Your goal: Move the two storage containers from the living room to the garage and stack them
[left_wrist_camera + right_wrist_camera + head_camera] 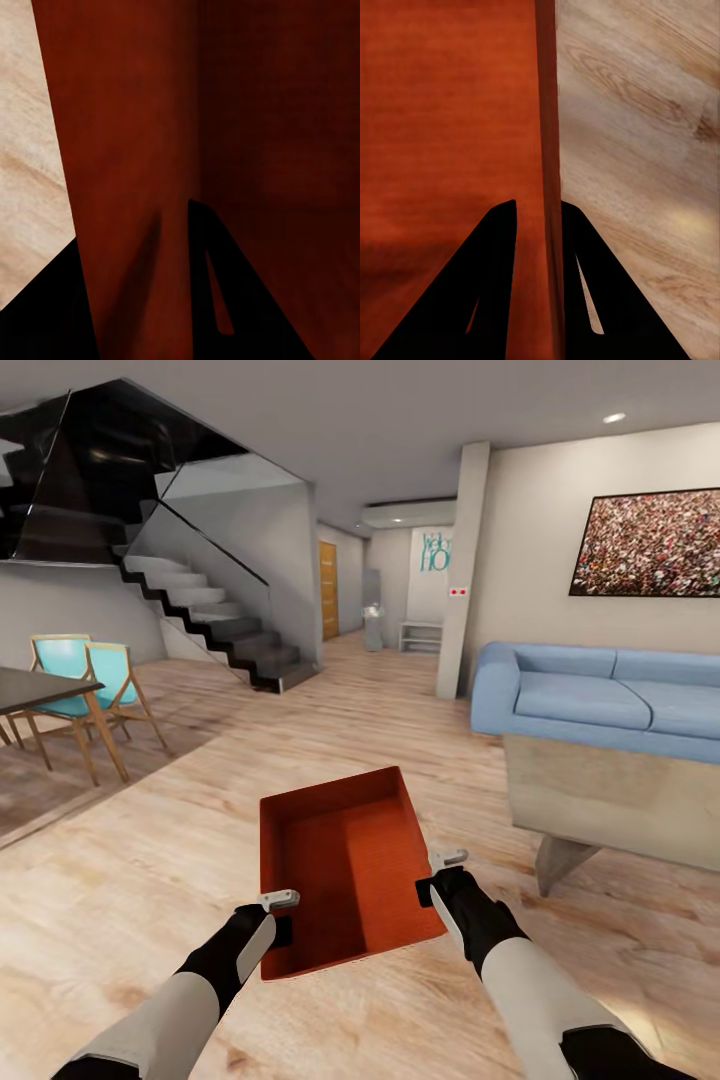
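One orange-red storage container (345, 860) hangs in front of me above the living room's light wood plank floor (150, 840), tilted, its open side towards me. My left gripper (283, 915) is shut on its left wall, which stands between the fingers in the left wrist view (135, 221). My right gripper (437, 875) is shut on the right wall, seen edge-on in the right wrist view (538, 204), with the container's inside (450, 112) beside it. The second container, the garage and its concrete floor are out of view.
A blue sofa (600, 695) and a low stone-coloured table (620, 790) stand close at my right. A pillar (460, 570) and a hallway with a wooden door (329, 590) lie ahead. Stairs (220, 620) and a dining table with turquoise chairs (90, 680) are at the left.
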Controlling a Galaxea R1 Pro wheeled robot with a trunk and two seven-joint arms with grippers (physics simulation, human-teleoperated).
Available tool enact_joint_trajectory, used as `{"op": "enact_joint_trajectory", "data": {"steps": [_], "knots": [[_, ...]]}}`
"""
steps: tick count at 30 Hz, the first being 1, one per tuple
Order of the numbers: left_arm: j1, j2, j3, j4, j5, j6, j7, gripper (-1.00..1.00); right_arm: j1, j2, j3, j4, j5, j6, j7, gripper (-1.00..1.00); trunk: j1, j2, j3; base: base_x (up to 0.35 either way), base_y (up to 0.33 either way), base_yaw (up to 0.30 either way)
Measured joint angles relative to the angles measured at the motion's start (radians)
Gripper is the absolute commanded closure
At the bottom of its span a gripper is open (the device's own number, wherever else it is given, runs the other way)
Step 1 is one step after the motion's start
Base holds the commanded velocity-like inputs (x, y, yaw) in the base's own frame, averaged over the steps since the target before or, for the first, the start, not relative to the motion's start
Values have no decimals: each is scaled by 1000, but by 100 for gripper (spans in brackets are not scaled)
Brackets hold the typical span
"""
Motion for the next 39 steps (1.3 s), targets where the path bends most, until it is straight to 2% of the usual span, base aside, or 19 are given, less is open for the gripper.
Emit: {"op": "enact_joint_trajectory", "data": {"steps": [22, 28, 39], "knots": [[0, 0, 0, 0, -2, 0, -1, 100, 0, 0, 4, 0, -5, 0, -3, 100, 0, 0, 0, 278, 195, 0], [0, 3, -3, 1, 4, -1, -1, 100, 0, 0, 13, 0, -15, 0, -9, 100, 0, 0, 0, 317, 88, 0], [0, 1, -1, 0, -1, -1, -1, 100, 0, 0, 6, 0, -7, -1, -4, 100, 0, 0, 0, 335, 5, -14]]}}
